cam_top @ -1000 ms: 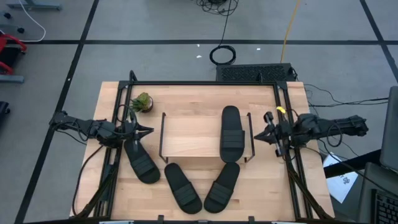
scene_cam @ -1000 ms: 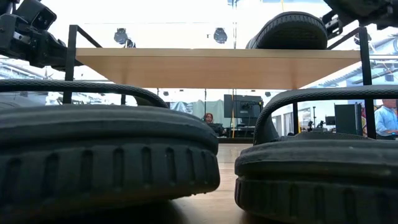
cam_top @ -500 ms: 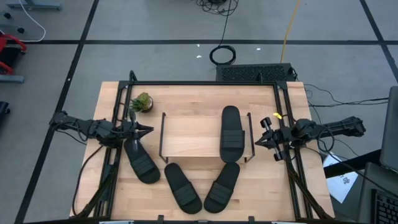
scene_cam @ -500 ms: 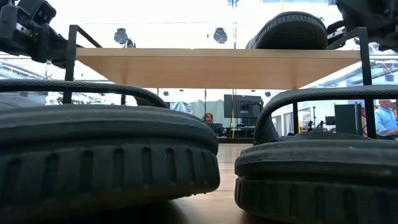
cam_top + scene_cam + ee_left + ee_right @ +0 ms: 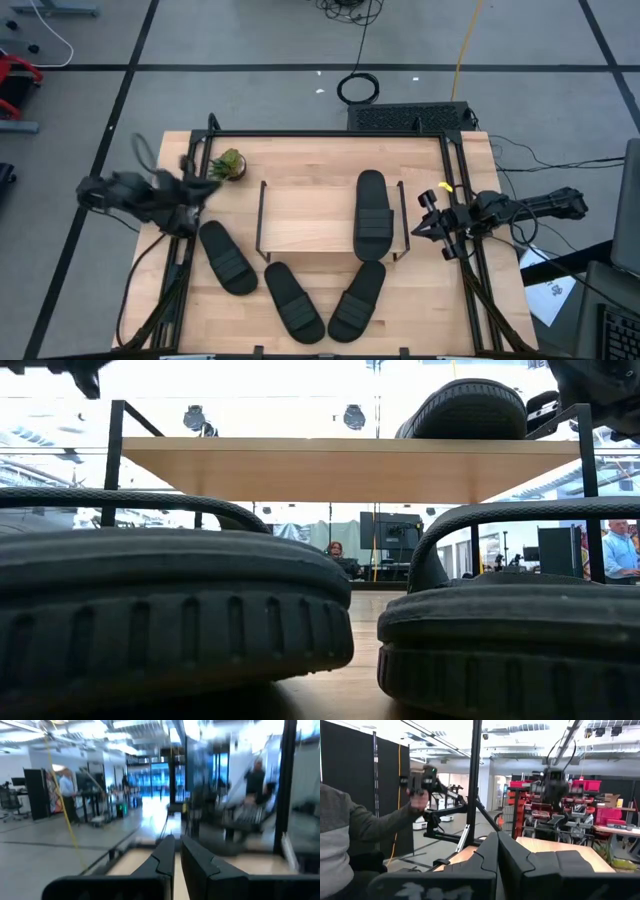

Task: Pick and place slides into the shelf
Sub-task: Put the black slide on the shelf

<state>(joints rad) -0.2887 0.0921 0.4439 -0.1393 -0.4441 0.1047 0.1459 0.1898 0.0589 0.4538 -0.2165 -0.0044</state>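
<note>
Swung back from the leftmost slide (image 5: 228, 258) toward the desk's (image 5: 310, 160) rear left corner: left gripper (image 5: 200, 185), blurred, fingers (image 5: 165, 857) nearly closed on nothing, probably mid-lift. Lying free on the desk in front of the shelf (image 5: 300, 222): three slides, the second (image 5: 294, 300) and third (image 5: 358, 300) angled together. Resting on the shelf's right half: a fourth slide (image 5: 371, 215). Parked just right of the shelf: right gripper (image 5: 417, 231), fingers (image 5: 490, 852) closed, empty. Best next: open wide, descend over the leftmost slide's strap, lift level, set onto the shelf's free left half.
</note>
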